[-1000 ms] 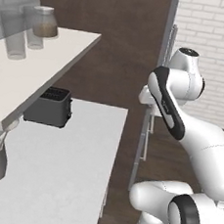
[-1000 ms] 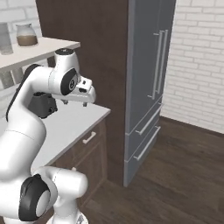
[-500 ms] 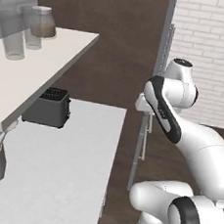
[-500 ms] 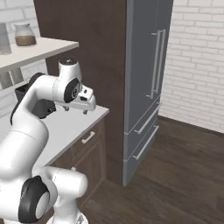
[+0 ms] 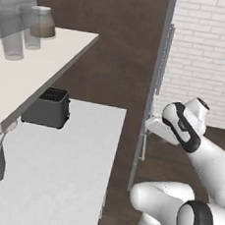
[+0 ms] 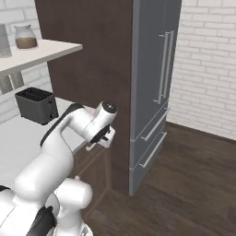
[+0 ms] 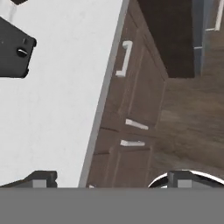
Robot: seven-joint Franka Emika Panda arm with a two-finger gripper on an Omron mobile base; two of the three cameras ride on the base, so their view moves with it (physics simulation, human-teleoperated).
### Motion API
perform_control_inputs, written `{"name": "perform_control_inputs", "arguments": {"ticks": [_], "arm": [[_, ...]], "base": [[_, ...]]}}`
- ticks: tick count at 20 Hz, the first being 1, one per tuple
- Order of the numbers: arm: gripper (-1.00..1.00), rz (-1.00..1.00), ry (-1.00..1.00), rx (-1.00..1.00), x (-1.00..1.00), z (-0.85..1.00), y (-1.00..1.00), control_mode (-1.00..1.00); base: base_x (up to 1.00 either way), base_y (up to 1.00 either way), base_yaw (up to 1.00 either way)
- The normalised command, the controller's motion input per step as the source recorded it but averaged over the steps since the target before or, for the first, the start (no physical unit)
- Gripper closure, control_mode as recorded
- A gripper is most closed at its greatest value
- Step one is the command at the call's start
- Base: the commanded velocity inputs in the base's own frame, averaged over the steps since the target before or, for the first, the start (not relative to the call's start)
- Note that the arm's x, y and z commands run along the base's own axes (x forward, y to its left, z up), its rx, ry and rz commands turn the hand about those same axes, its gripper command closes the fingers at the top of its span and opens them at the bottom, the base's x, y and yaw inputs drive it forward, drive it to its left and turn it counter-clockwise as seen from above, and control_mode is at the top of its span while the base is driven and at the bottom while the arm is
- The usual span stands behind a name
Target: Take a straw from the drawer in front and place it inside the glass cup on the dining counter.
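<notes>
The white robot arm's two-finger gripper (image 7: pixel 109 177) is hanging over the edge of the white worktop (image 7: pixel 57 109), its small dark finger tips (image 7: pixel 41 178) standing wide apart and holding nothing. Below it, the dark brown wooden drawer (image 7: pixel 131 72) with a pale handle is sitting shut in the brown cabinet front (the straw cannot be seen). A black toaster (image 5: pixel 48 108) is resting on the worktop beside the tall grey refrigerator (image 6: pixel 154 83).
</notes>
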Motion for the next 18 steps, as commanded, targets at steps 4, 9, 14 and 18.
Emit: {"name": "perform_control_inputs", "arguments": {"ticks": [4, 9, 14, 18], "arm": [[-1.00, 0.00, 0.07, 0.44, 0.34, -0.98, -0.21, -1.00], [-1.00, 0.00, 0.00, 0.28, 0.47, -0.72, 0.04, -1.00], [-1.00, 0.00, 0.00, 0.23, 0.61, -0.36, 0.05, -1.00], [-1.00, 0.00, 0.01, 0.14, 0.58, -0.20, 0.00, -1.00]], "base": [[0.00, 0.00, 0.00], [0.00, 0.00, 0.00], [0.00, 0.00, 0.00], [0.00, 0.00, 0.00]]}}
